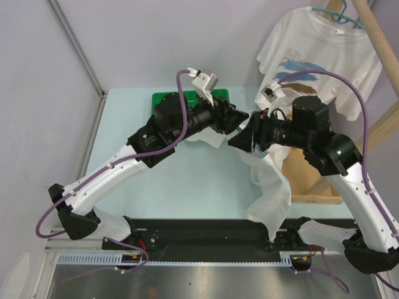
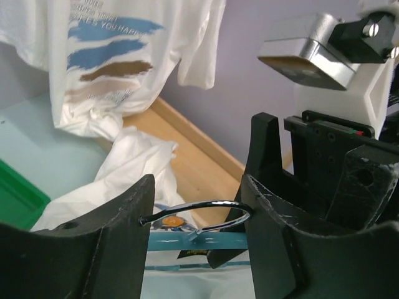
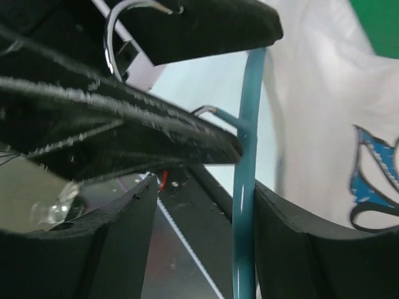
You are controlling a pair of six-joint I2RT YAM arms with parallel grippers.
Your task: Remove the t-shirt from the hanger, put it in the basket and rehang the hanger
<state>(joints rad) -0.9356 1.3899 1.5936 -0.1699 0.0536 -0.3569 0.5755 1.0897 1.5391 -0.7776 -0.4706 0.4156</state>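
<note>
Left tool [image 2: 198, 187] clamped on hook [image 2: 206, 204] (chrome); teal hanger [image 3: 243, 187] inside right tool [image 3: 206, 187], jaws apart.

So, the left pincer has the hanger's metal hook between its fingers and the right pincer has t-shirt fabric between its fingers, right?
Not quite. The right pincer has the teal hanger bar between its fingers, not fabric. The t-shirt hangs beside it, as the right wrist view shows. The left pincer does have the metal hook between its fingers.
</note>
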